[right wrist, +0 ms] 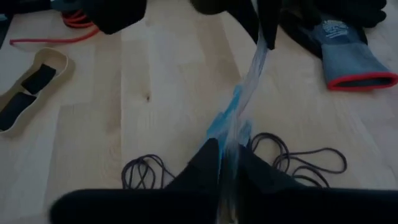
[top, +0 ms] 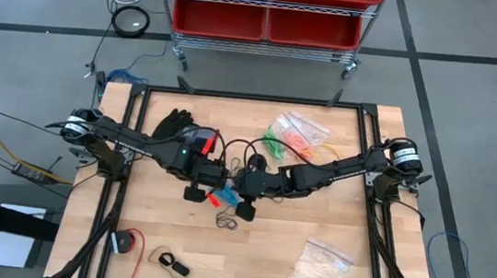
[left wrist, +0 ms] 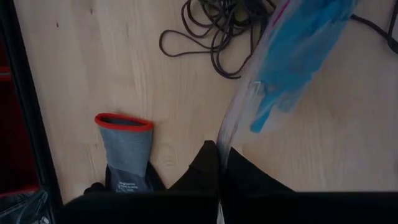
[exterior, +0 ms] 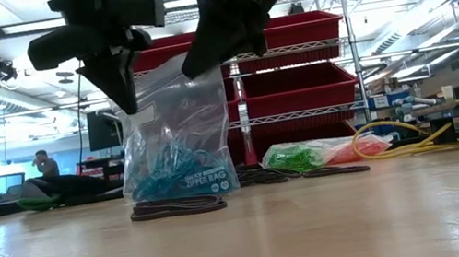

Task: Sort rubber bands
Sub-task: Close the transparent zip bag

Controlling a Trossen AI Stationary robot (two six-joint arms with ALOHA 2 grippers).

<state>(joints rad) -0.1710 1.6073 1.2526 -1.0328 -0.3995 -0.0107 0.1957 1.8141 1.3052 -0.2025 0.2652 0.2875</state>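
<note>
Pinching one clear bag point(exterior: 179, 151) of blue rubber bands point(exterior: 177, 175): left end effector point(exterior: 125, 104), right end effector point(exterior: 200, 66).

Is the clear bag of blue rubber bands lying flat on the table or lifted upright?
Lifted upright: the bag of blue rubber bands hangs between the left gripper and right gripper, both shut on its top edge.

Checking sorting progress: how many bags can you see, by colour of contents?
Blue bag: 1, pinched by left gripper and right gripper
Green bag: 1
Orange bag: 1
Whitish bag: 1
Total: 4
</note>
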